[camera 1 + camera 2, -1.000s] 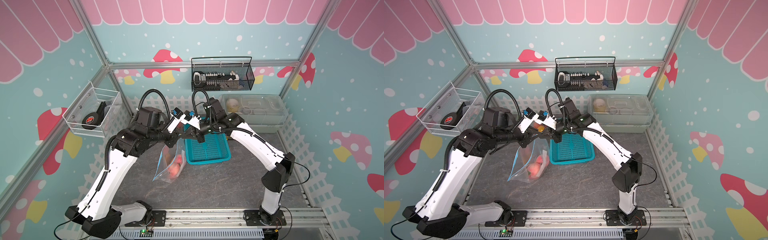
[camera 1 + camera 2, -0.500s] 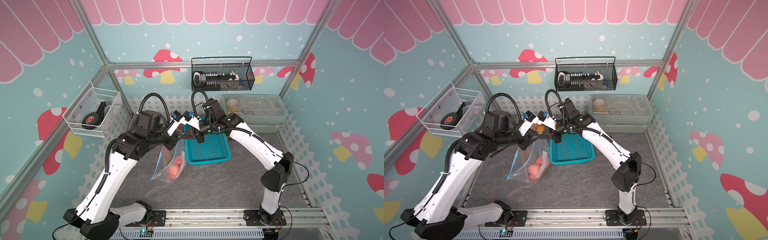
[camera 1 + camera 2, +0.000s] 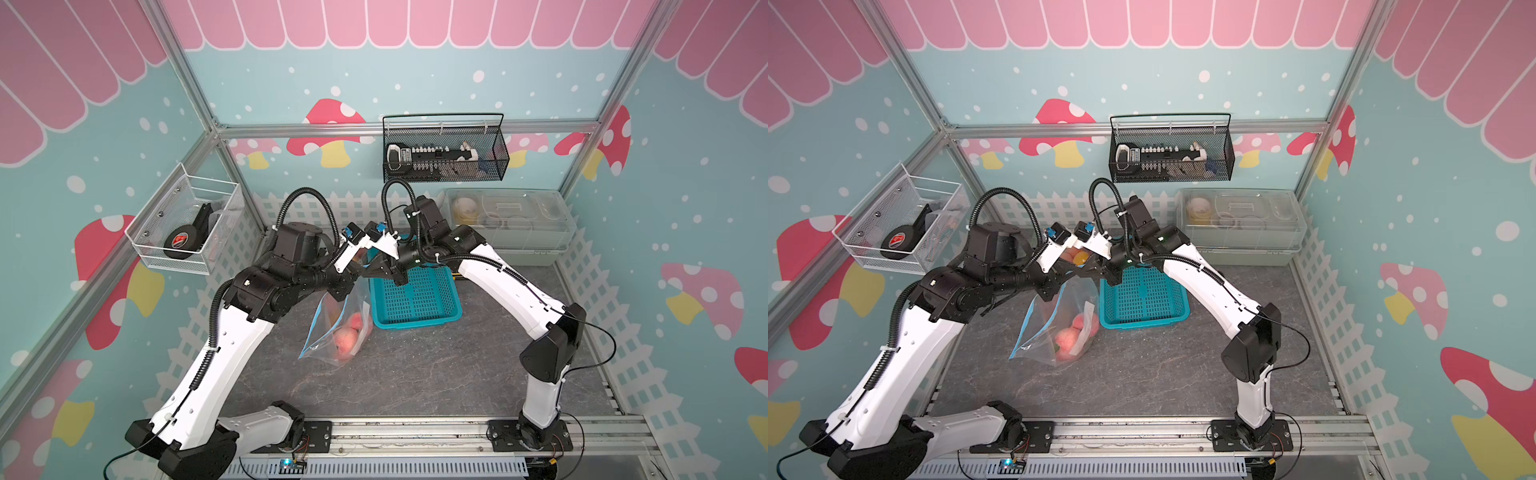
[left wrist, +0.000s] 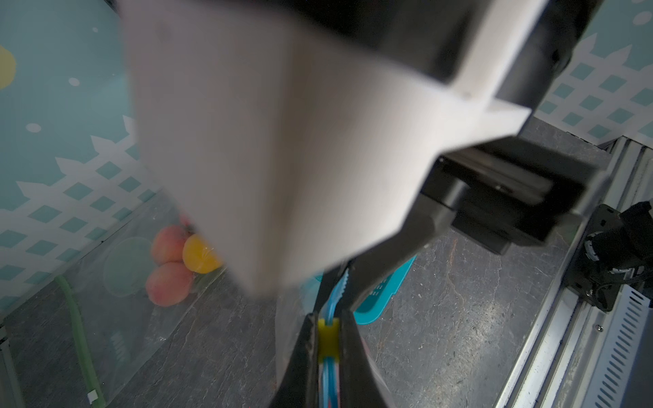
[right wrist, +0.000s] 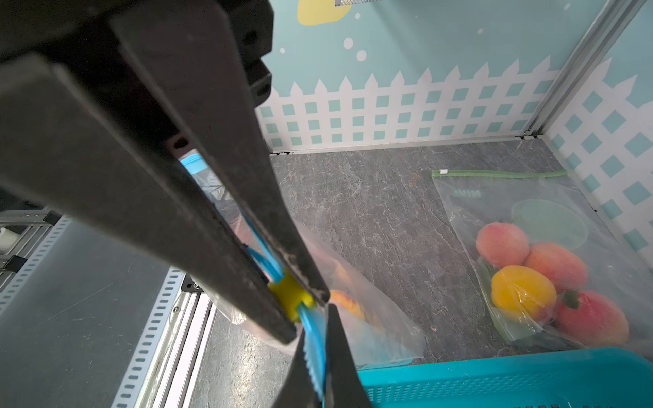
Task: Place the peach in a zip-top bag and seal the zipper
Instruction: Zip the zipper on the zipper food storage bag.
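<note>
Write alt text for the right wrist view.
The left gripper is shut on the yellow slider of the blue zipper on the zip-top bag, the right gripper pinching the zipper beside it. A peach shows inside; a second bag of fruit and a teal basket sit beyond.

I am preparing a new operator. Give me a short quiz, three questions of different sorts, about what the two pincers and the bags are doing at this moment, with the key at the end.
1. Choose: the left pincer is shut on A) a peach, B) the yellow slider, C) the basket rim.
2. True or false: the right pincer stands open.
3. Fill in: the bag that no pincer holds has a ____ zipper.
Key: 1 B; 2 false, it is shut on the blue zipper; 3 green.
</note>
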### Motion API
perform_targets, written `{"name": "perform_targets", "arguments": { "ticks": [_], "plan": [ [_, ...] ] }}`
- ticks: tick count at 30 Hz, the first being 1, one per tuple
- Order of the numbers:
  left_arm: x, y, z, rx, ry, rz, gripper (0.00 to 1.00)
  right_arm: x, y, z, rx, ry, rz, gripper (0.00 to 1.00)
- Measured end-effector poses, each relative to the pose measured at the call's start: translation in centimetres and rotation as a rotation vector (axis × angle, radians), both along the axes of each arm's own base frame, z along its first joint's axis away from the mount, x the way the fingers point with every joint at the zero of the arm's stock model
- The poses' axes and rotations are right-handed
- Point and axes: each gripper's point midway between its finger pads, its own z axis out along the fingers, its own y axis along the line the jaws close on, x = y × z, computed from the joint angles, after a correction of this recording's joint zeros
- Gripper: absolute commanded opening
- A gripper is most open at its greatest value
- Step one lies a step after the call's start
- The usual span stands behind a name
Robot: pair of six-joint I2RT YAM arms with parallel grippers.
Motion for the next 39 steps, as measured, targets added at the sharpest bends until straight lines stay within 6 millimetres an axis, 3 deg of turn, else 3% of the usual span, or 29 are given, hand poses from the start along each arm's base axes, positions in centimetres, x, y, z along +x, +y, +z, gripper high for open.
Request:
{"name": "perform_targets", "arguments": {
  "ticks": [25,39],
  "plan": [
    [-0.7,2.3,0.4,0.016,-0.058,0.091,0.10,1.8,1.2,0.4,0.014,-0.007,-0.065,0.00],
    [-1.0,3.5,1.0,0.026,-0.089,0.141,0.11,3.7,1.2,0.9,0.032,-0.002,-0.156,0.00]
  ]
}}
